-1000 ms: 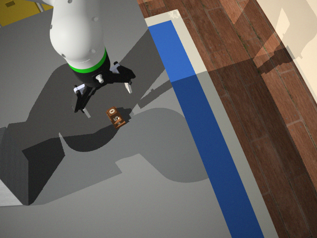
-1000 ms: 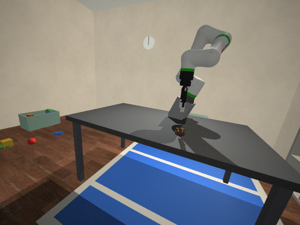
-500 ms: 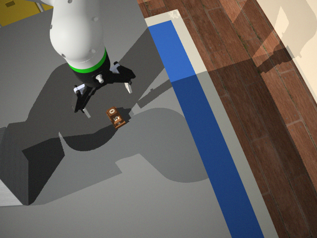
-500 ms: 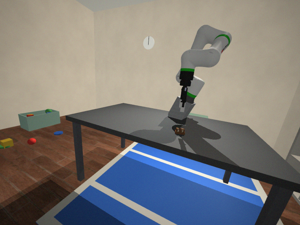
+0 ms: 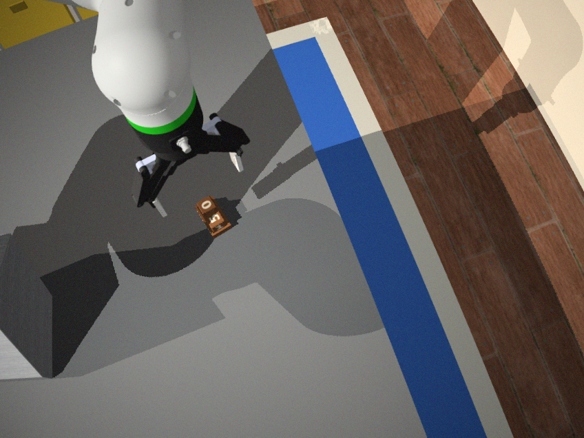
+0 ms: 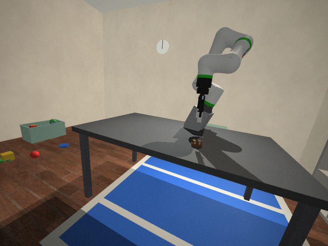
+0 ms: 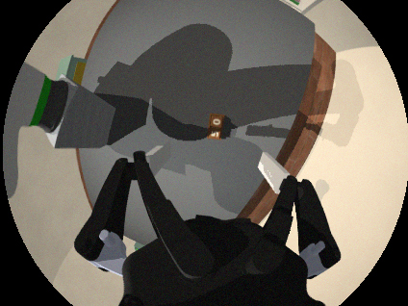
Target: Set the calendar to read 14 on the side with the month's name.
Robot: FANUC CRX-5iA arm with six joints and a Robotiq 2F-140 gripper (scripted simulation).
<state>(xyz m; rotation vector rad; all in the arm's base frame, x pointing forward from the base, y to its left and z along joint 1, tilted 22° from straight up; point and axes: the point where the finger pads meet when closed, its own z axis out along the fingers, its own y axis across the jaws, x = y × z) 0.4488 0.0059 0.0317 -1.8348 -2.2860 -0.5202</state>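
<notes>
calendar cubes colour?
Brown cubes with white digits; clearest in the top view.

The cubes (image 5: 213, 215) are brown with white digits. The hand (image 5: 200, 187) is black with pale fingertips (image 5: 235, 161), under a green ring (image 5: 164, 123) on the white arm (image 5: 141, 56). The surface (image 5: 188, 353) is dark grey.

Domestic room, most likely a playroom: cream walls, wood-plank floor (image 6: 39, 182), blue rug (image 6: 169, 206) with pale stripes, round wall clock (image 6: 162, 46). A green toy bin (image 6: 42, 131) holds small coloured items (kind cannot be told); loose toys (image 6: 34, 154) lie on the floor beside it. A dark four-legged table (image 6: 127, 127) carries the arm
</notes>
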